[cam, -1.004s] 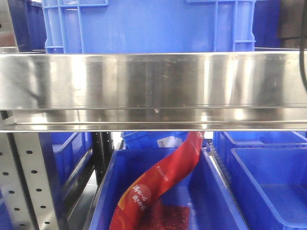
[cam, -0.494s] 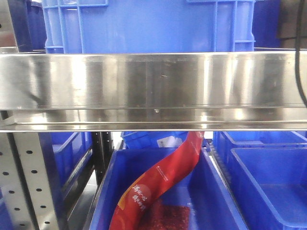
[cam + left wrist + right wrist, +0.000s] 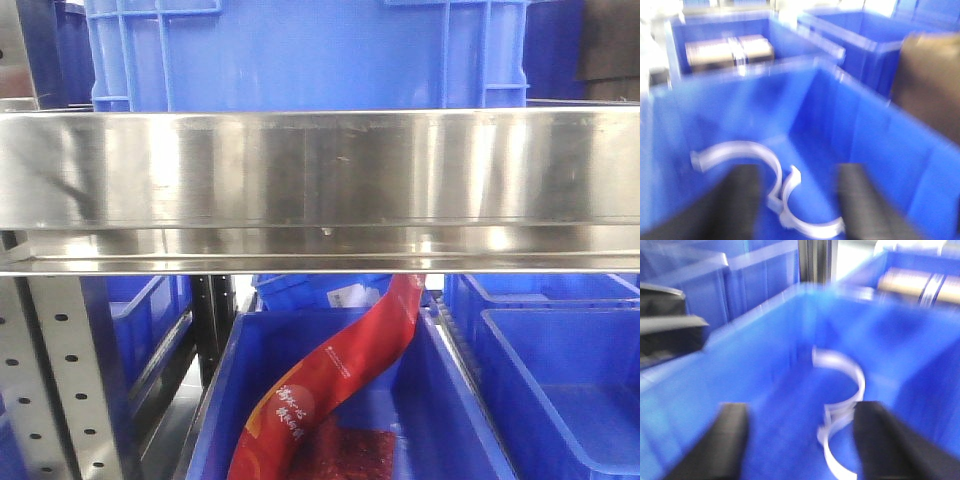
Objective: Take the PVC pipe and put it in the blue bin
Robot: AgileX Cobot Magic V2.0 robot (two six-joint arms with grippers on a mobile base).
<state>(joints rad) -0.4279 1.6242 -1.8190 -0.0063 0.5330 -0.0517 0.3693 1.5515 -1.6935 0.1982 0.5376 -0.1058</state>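
1. In the front view, a thin dark cable that hung at the right edge of the frame half a second ago is gone; the steel shelf (image 3: 320, 190), the crate (image 3: 310, 55) above it and the red pouch (image 3: 340, 375) in the lower bin look unchanged.
2. The shelf is brushed, shiny metal with soft reflections; the pouch is glossy, long and bent, leaning out of a blue tub.
3. Both wrist views are blurred by motion.
4. The left gripper (image 3: 797, 200) hangs over a blue bin (image 3: 880, 145), its two dark fingers (image 3: 740, 200) wide apart and empty.
5. Two PVC pipe straps (image 3: 735, 152) lie on the bin floor in the lower middle of the left wrist view: thin, flat, white half-rings with small tabs, their ends touching or nearly so.
6. The right gripper (image 3: 800, 440) also hangs over the bin with its fingers (image 3: 882, 440) spread, holding nothing; the white straps show between them, low in the frame.
7. The bin walls are smooth, glossy plastic.
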